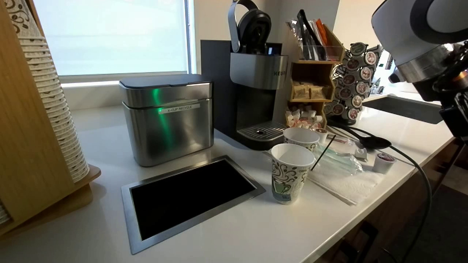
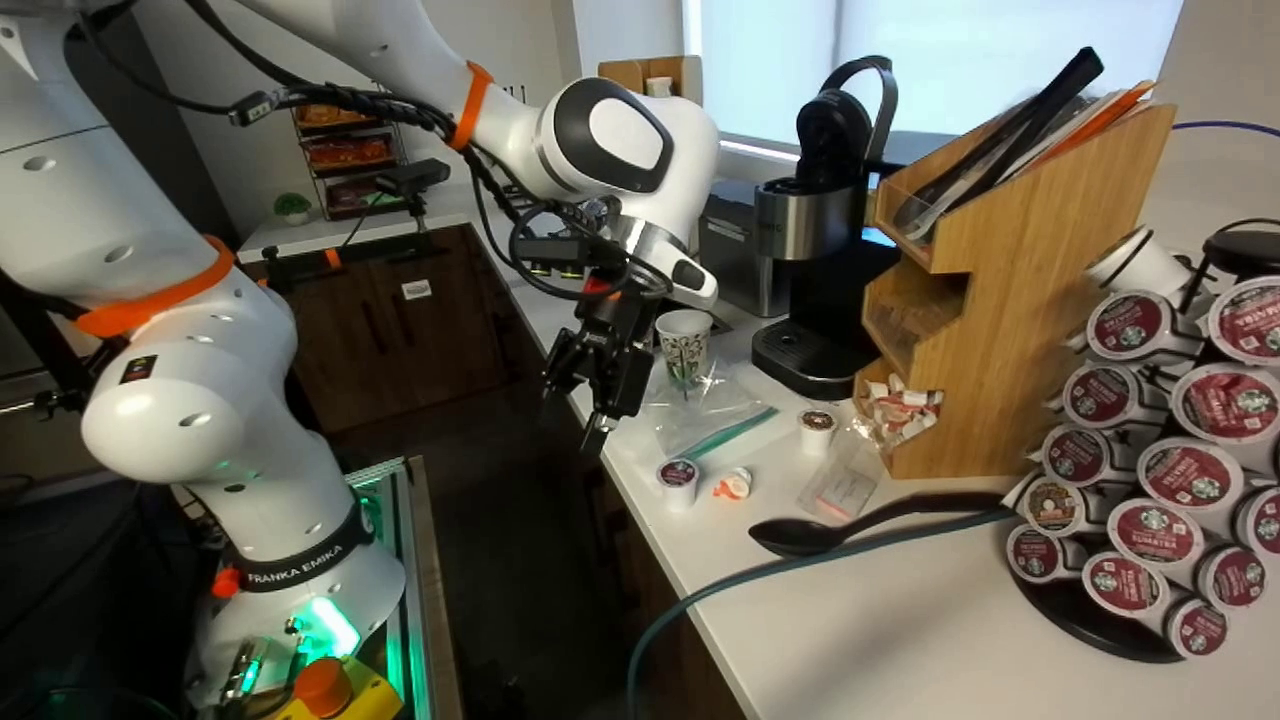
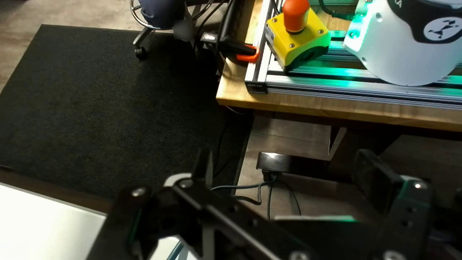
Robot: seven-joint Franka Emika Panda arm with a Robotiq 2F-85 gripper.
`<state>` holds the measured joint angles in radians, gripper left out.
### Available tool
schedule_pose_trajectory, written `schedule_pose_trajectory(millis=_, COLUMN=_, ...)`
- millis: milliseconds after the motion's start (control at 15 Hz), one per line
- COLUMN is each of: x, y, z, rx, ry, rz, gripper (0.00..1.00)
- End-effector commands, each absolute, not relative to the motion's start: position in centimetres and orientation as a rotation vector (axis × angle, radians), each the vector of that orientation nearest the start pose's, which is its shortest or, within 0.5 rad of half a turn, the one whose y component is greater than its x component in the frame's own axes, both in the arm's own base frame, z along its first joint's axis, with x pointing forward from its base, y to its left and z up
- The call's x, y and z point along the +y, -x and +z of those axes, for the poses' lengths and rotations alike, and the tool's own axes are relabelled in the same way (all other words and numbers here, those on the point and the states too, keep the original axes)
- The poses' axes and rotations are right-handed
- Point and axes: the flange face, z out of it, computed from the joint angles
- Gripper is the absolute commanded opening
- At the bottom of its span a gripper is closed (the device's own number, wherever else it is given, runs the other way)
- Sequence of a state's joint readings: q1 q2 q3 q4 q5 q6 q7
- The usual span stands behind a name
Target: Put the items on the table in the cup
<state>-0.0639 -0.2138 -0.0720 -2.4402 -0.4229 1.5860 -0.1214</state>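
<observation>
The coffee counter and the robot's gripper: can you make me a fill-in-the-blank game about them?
The pale rectangular label on the boxy silver metal bin says K-CUP ____.
In an exterior view, the front tapered white paper cup has a printed mug coloured ____.
The loose round white plastic pod has its dark red lid facing ____.
The black metal two-finger gripper holds ____.

Missing words: RECYCLE; green; up; nothing.

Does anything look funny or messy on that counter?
Yes: the coffee machine has its lid flipped up, as if left open. A black spoon lies loose on the counter, with a crumpled plastic bag nearby. It looks untidy, but I see no spill.
</observation>
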Motion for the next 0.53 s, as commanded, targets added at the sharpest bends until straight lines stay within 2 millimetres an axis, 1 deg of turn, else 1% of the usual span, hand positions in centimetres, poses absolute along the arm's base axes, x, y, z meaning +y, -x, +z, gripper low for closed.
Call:
schedule_pose_trajectory(millis=0, x=-9.3, y=-36.7, z=35.2, rx=-0.238, ry=3.198, rz=1.059, gripper=1.0)
schedule_pose_trajectory(millis=133, x=-9.8, y=-36.5, z=34.2, rx=-0.169, ry=3.155, rz=0.992, gripper=1.0)
schedule_pose_trajectory(millis=333, x=-11.4, y=-36.3, z=33.4, rx=0.086, ry=3.084, rz=0.918, gripper=1.0)
schedule_pose_trajectory(millis=400, x=-12.3, y=-36.6, z=33.8, rx=0.19, ry=3.108, rz=0.903, gripper=1.0)
schedule_pose_trajectory(millis=467, x=-11.2, y=-36.6, z=34.0, rx=0.038, ry=3.118, rz=0.95, gripper=1.0)
